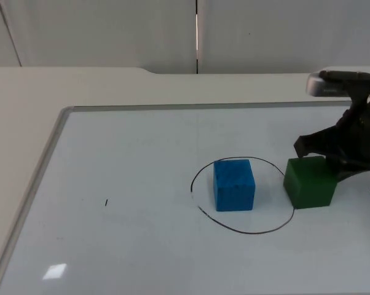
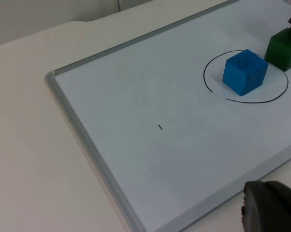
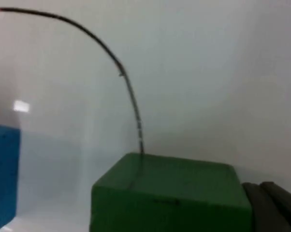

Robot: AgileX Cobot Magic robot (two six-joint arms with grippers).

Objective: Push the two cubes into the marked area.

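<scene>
The whiteboard (image 1: 111,160) is lying flat on the table, the marked circle (image 1: 246,232) drawn toward its right edge. The blue cube (image 1: 234,184) is sitting inside the circle; the green cube (image 1: 309,182) is straddling the line on the right. Both are judged light, rigid and easily slid; neither has a long axis, and flat side faces are best pushed. The right gripper (image 1: 335,153) is being held against the green cube, finger spread untellable. The left gripper (image 2: 269,208) is waiting near the board's edge.
</scene>
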